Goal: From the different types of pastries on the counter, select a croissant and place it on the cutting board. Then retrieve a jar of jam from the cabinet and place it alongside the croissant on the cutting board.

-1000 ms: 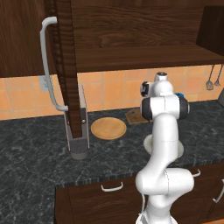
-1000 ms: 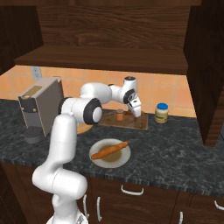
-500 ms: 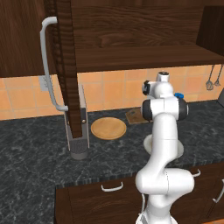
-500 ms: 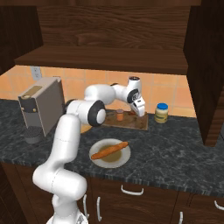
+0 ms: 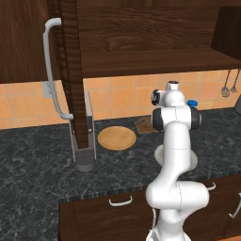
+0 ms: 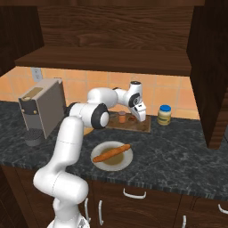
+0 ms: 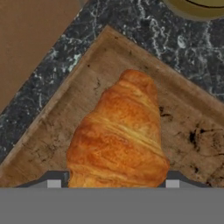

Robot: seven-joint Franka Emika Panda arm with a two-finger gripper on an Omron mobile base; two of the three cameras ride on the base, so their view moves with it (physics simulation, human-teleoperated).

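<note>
The croissant point(image 7: 118, 135) lies flat on the cutting board point(image 7: 61, 127), filling the centre of the hand view, its narrow tip toward the upper part of the frame. The two dark fingertips point(image 7: 53, 180) show at the bottom edge, one on each side of the pastry's wide end, spread wider than the croissant; contact with it cannot be told.

In the right base view the gripper point(image 6: 139, 113) hangs low over the cutting board point(image 6: 144, 128) at centre frame, near the tiled back wall. A small orange-brown jar point(image 6: 122, 117) stands on the board just left of the gripper. A pale jar with a blue lid point(image 6: 164, 115) stands on the counter point(image 6: 187, 147) right of the board.

Lower centre of that view: a long orange-brown bread stick point(image 6: 111, 152) rests across a pale round dish point(image 6: 112, 163). A grey box appliance point(image 6: 42, 108) sits at left.

In the left base view, a round tan wooden plate point(image 5: 116, 138) lies at centre, the cabinet door point(image 5: 70, 70) with its pale bar handle point(image 5: 51, 70) stands open at upper left, and the cutting board point(image 5: 144, 124) shows partly behind the arm.
</note>
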